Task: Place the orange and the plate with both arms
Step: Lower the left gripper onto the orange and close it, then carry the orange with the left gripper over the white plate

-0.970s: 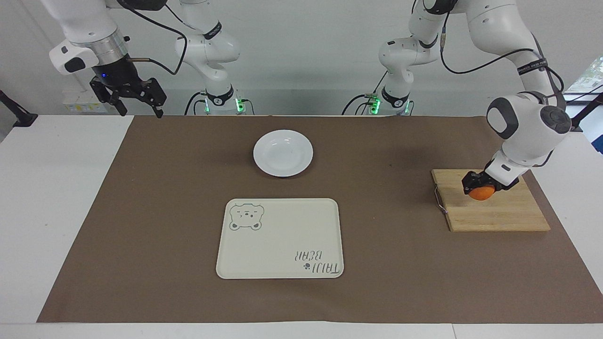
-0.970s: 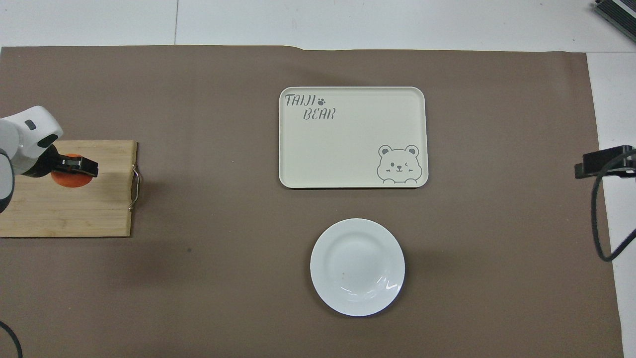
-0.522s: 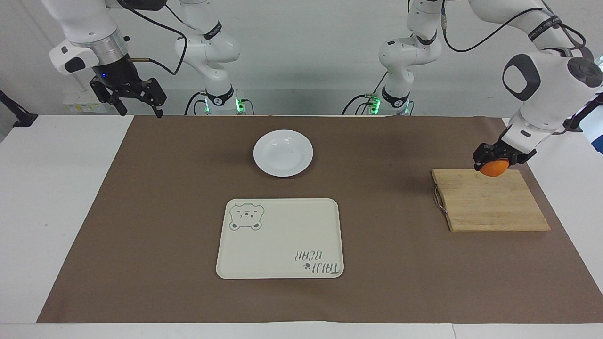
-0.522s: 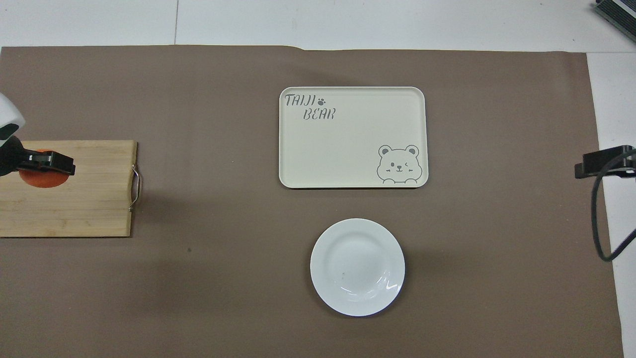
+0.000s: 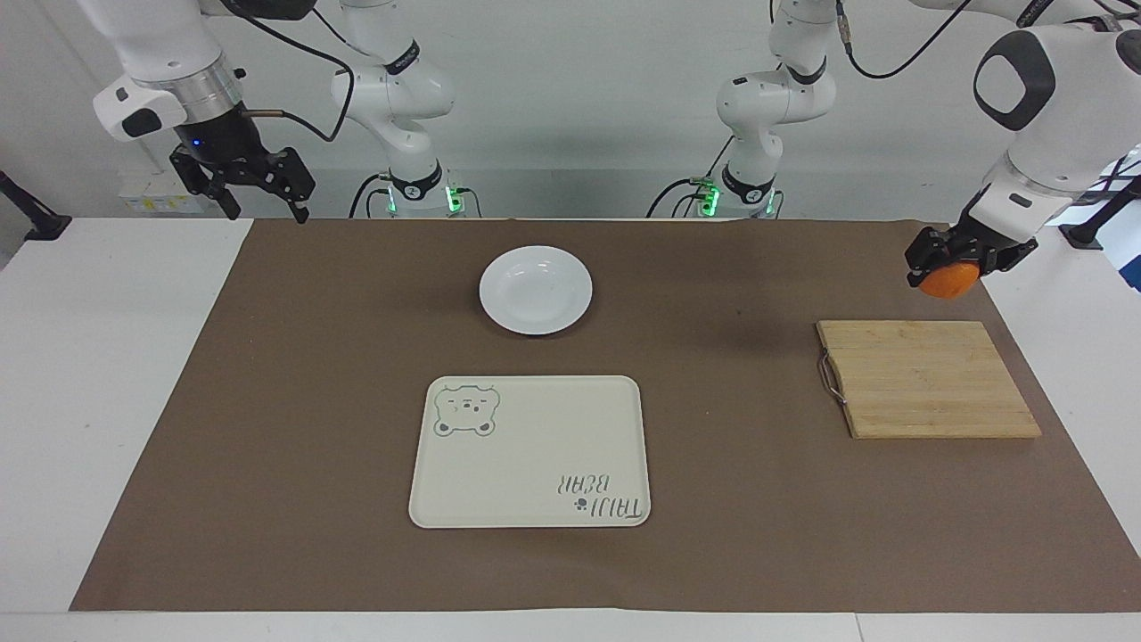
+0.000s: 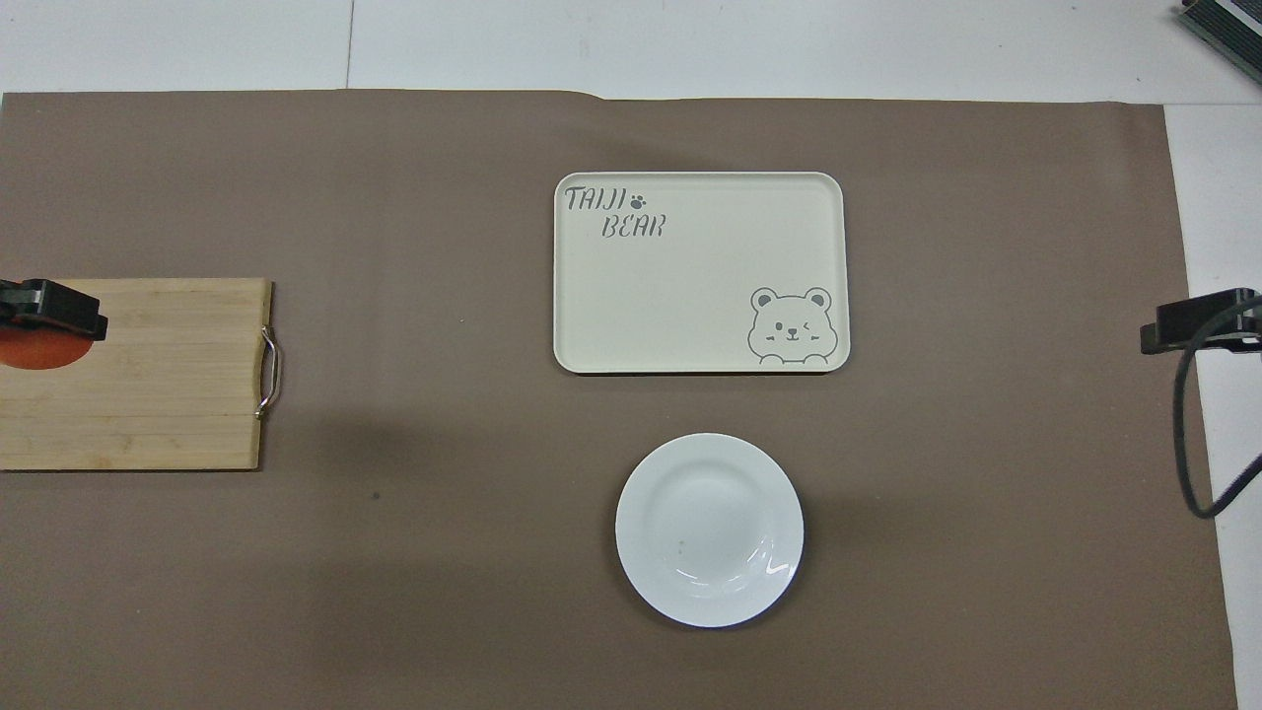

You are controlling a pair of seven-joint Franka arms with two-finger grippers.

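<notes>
In the overhead view the picture's edge cut off the orange (image 6: 35, 347), the left gripper (image 6: 44, 308) on it and the cutting board (image 6: 148, 394) (only its handle end showed whole).

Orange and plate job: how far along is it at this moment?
Done: the left claw is shut on the orange, raised clear above the bamboo cutting board. In hand: carrying the orange. Left: the white plate lies untouched on the mat, the bear tray holds nothing, and the right claw waits open.
</notes>
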